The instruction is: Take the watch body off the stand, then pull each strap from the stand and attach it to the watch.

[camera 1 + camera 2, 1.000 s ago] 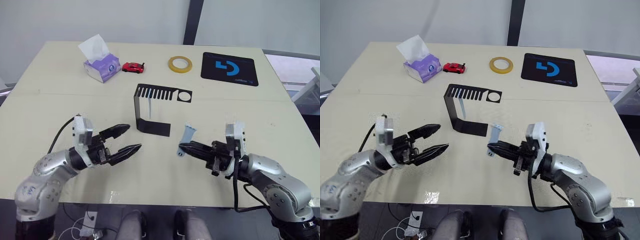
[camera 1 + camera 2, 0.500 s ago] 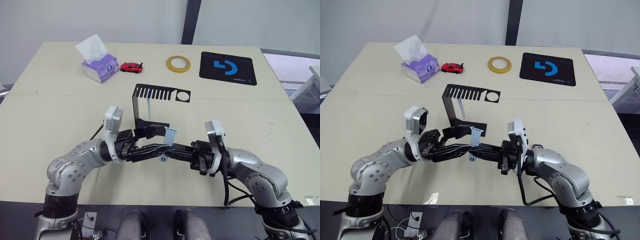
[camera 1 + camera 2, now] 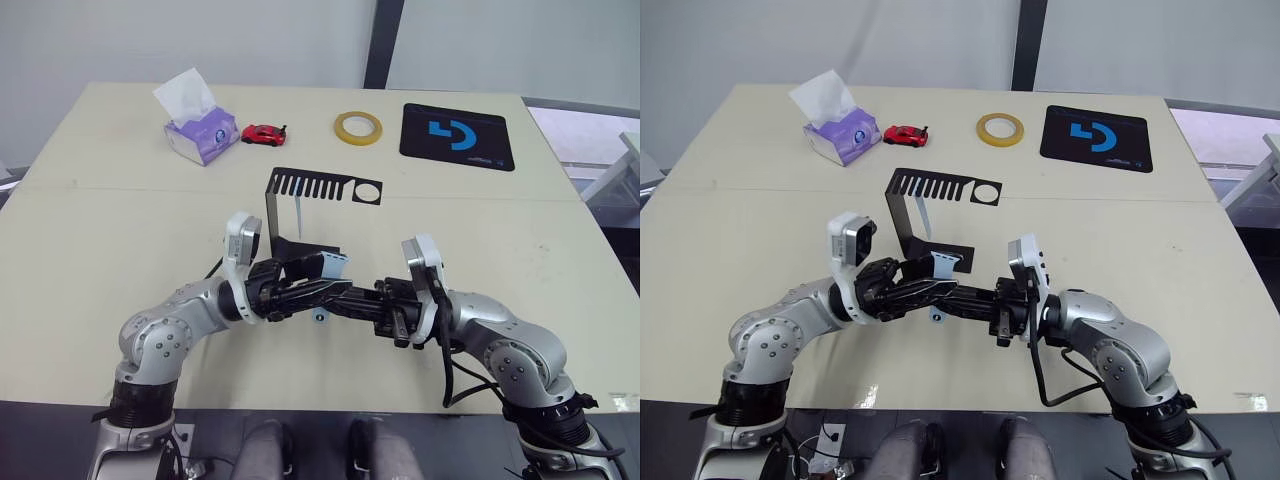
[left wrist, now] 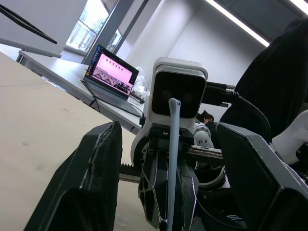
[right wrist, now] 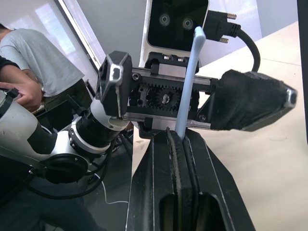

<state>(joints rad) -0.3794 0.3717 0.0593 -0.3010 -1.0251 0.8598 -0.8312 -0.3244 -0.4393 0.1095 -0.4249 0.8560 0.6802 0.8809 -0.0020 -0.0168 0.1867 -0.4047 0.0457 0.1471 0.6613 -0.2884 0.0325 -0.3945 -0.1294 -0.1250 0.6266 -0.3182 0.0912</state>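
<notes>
Pale grey-blue strap (image 5: 188,82), thin, upright, pinched in right gripper (image 5: 175,139); left gripper (image 4: 168,168) spread around it.

A pale beige rectangular table (image 3: 90,230) carries a few bystanders along its far side. At the far left sits a purple cardboard tissue box (image 3: 203,136) with a white tissue sticking up from its top. Just beside it lies a small red toy car (image 3: 263,133). Further right lies a flat roll of yellowish tape (image 3: 359,127), and next to that a black rectangular mousepad with a blue logo (image 3: 457,137). In the right wrist view, a person in a grey T-shirt (image 5: 45,57) stands in the background, apparently at a desk.
</notes>
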